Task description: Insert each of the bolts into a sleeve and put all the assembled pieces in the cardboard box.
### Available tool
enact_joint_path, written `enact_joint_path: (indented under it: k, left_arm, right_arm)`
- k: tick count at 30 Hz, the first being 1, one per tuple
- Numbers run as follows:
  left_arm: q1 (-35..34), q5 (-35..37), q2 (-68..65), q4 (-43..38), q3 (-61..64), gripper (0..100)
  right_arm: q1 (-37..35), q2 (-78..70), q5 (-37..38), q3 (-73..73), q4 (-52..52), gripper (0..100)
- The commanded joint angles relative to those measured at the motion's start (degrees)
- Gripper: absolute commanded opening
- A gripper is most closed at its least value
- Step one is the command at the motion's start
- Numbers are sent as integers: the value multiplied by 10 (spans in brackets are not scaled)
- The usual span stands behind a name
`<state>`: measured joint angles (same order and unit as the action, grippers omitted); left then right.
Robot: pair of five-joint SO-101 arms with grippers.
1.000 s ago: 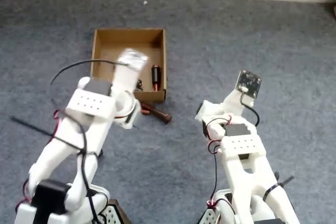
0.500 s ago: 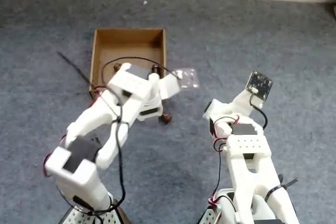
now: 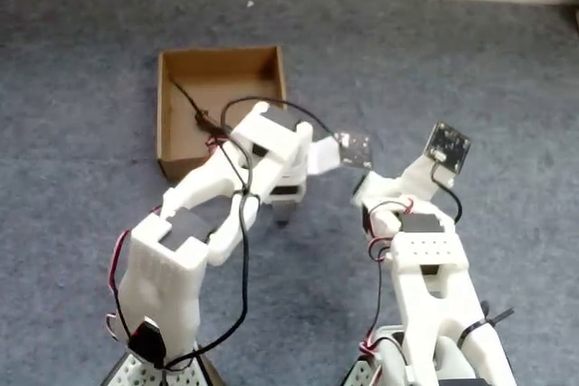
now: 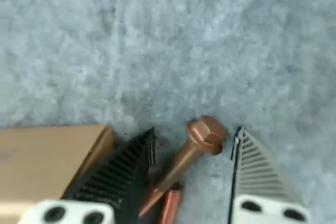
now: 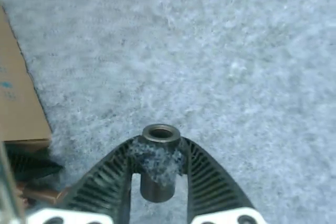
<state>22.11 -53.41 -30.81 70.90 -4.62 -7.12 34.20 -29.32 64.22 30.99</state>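
The left claw (image 4: 194, 135) stood wide apart above the grey carpet (image 4: 157, 35), and a copper bolt (image 4: 185, 157) lay slantwise between its jaws, with the head out near the tips. A corner of the cardboard box (image 4: 50, 156) sat just outside the dark jaw. The right claw (image 5: 159, 151) gripped an upright sleeve (image 5: 159, 135) between its tips, open bore facing up
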Motion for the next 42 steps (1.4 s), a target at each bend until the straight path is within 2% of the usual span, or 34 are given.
enact_joint_path:
  k: [1, 8, 17, 31, 35, 37, 39, 42]
  left_arm:
    - [2, -5, -32, 2, -50, 176]
    - [14, -5, -32, 61, -56, 6]
    - [21, 8, 74, 177, -51, 5]
    - [-14, 235, 282, 186, -50, 5]
    - [-36, 321, 354, 186, -49, 5]
    - [-44, 357, 389, 182, -33, 5]
    - [-51, 384, 429, 180, -7, 5]
    - [-57, 438, 496, 136, 50, 5]
  right_arm:
    - [5, 27, -4, -9, -13, 4]
    - [5, 27, -4, -9, -13, 4]
    - [9, 27, -3, -8, -13, 4]
    - [26, 29, -3, -9, -10, 4]
    - [19, 93, -2, -6, -9, 4]
    - [-4, 148, 4, 2, -3, 4]
    - [-33, 206, 43, 26, 15, 4]
    - [-93, 285, 101, 66, 13, 4]
